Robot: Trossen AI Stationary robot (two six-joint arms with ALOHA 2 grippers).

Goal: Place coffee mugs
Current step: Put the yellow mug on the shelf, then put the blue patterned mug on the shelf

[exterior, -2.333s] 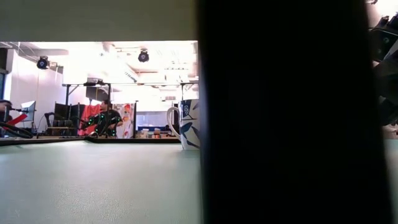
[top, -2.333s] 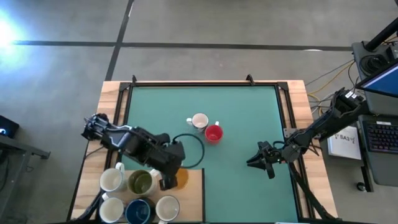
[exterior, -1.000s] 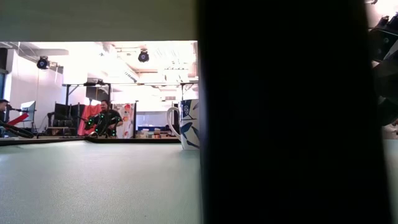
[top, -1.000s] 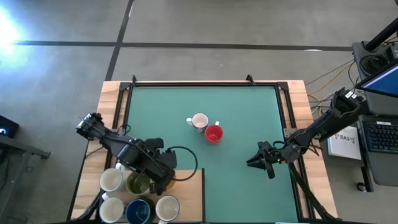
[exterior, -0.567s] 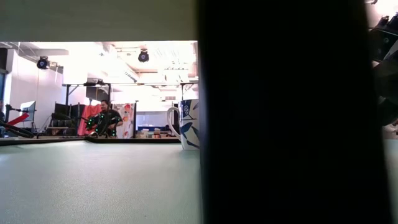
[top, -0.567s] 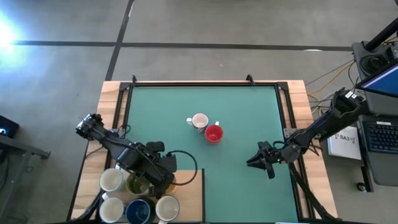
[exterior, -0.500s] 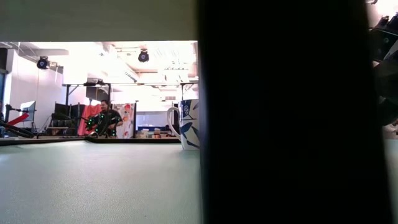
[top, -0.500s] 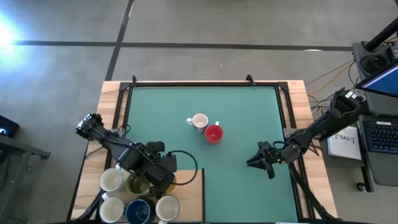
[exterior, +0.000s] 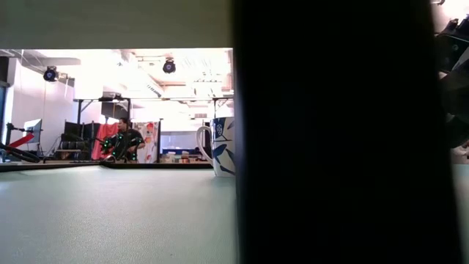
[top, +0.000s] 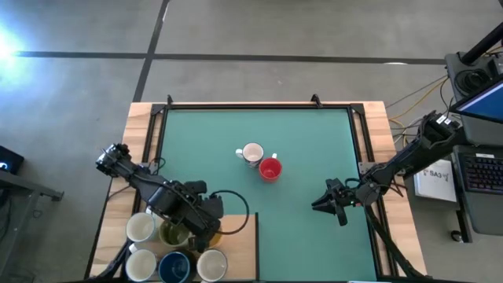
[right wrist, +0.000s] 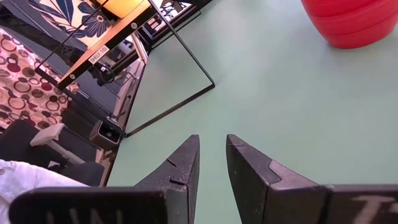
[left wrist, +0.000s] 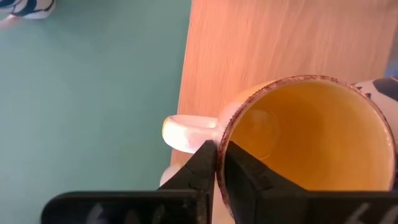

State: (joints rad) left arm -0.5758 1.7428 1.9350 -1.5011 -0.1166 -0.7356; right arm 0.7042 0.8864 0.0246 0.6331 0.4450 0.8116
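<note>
My left gripper (top: 211, 226) points down over the wooden board (top: 240, 251) at the table's near left, shut on an orange mug (left wrist: 311, 143) with a white handle (left wrist: 186, 132). The mug stands on the board beside the green mat (top: 306, 141). Several more mugs stand on the board: white (top: 140, 228), olive-green (top: 174, 233), dark blue (top: 174, 268) and white (top: 211, 264). A white mug (top: 251, 153) and a red mug (top: 269, 169) stand mid-mat. My right gripper (top: 324, 203) waits nearly shut low over the mat's right side. My left gripper pinches the orange mug's rim (left wrist: 221, 142) right beside the handle, one finger (left wrist: 242, 174) inside the cup and the other finger (left wrist: 202, 165) outside. The fingers come from above, pointing down. The mug stands upright with its bottom on the wooden board.
A black cable loop (top: 240, 196) sticks out from my left gripper, above the board and mat. A broad dark shape (exterior: 330, 132) blocks the middle and right of the low view, with a blue-patterned white mug (exterior: 223, 147) at its left. A black frame (top: 259, 106) edges the mat.
My left gripper, shut on the orange mug, first went a little toward the table's left and near edges, closer to the olive-green mug. Over the last second it has kept still.
</note>
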